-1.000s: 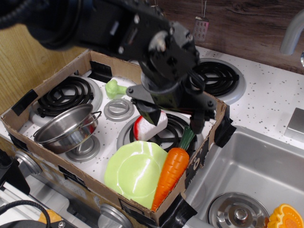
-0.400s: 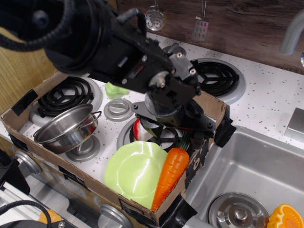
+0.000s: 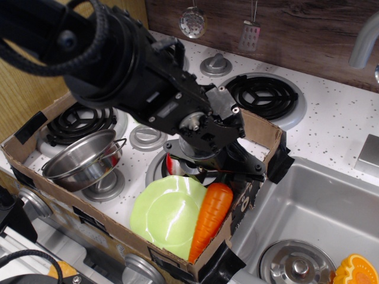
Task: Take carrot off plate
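The carrot should be gripped near its stem end by the gripper, which is partly open.

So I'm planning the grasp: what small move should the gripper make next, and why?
Probably close on the stem end of the glossy orange toy carrot. The gripper sits low over that end, hiding the stem, while the carrot lies on the lime-green scalloped plate's right rim.

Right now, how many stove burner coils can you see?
3: one back left inside the cardboard box, one behind the box at back right, one under the gripper, mostly covered. Others may be hidden by the arm.
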Tool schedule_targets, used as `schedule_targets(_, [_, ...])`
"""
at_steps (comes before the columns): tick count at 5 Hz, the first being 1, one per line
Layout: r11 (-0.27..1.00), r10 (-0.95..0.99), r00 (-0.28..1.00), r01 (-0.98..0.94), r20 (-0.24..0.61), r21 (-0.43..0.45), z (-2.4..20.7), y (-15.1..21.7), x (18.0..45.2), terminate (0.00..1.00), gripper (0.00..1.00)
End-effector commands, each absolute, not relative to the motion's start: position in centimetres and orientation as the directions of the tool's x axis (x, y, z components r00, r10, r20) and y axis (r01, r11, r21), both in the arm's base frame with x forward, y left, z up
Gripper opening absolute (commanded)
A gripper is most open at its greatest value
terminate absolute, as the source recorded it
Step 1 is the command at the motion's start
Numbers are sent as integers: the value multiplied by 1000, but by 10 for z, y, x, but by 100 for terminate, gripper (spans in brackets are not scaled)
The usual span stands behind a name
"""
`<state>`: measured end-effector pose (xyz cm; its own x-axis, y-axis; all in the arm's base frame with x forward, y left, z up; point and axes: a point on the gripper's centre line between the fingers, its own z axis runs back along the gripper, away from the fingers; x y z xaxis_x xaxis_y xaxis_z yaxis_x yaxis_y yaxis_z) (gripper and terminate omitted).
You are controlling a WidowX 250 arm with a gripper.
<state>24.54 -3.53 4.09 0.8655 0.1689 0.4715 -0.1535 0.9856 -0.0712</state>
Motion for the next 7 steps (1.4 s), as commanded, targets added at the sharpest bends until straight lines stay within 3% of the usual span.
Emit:
schedule_targets(1, [981, 190, 857, -183, 480, -62, 51, -38, 251, 0, 0])
schedule_targets(3, [977, 214, 903, -196, 372, -86, 79, -33, 256, 0, 0])
schedule_targets(4, [988, 149, 949, -135, 278, -70, 94, -12, 271, 0, 0])
schedule_targets(5, [998, 64, 968, -62, 243, -18, 103, 12, 285, 0, 0])
schedule_targets(7, [991, -129, 990, 128, 49, 40, 113, 55, 312, 0, 0])
